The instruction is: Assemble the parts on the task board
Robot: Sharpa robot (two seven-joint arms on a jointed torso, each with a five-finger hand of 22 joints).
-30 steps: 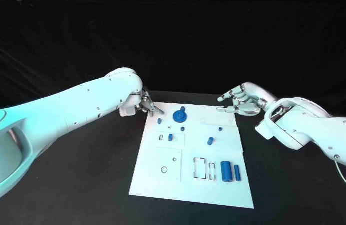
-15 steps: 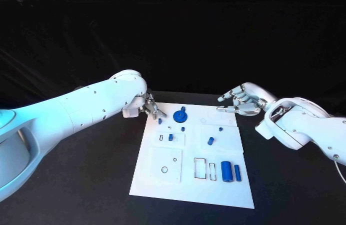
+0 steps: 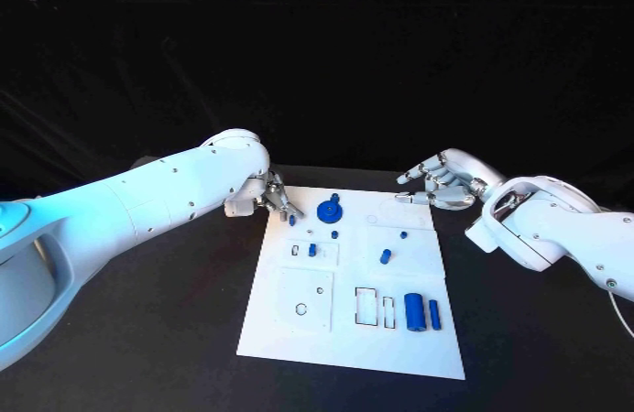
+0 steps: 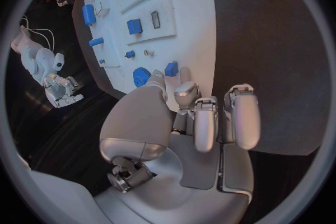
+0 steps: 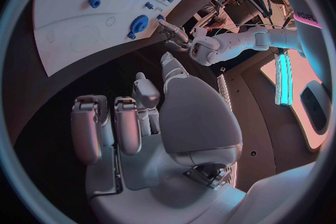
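Where the left hand (image 3: pixel 274 199) hovers at the task board (image 3: pixel 317 343)'s far corner in the head view, fingertips beside a small blue peg (image 3: pixel 292 219), a misjudged pinch could topple it; the gear (image 3: pixel 329 214) crowds the approach. From the left wrist, its fingers (image 4: pixel 210 120) are curled, holding nothing. From the right wrist, the right hand (image 5: pixel 150 117) is loosely open, off-board.

The task board (image 3: pixel 346 339) is white, marked with thin dark outlines of rectangles and circles, and lies on a black table (image 3: pixel 158 339). The parts (image 3: pixel 416 312) on it are blue, including a toothed blue gear (image 3: pixel 329 214). Both arms are white, and the left hand (image 3: pixel 277 200) and right hand (image 3: pixel 436 184) are silver.
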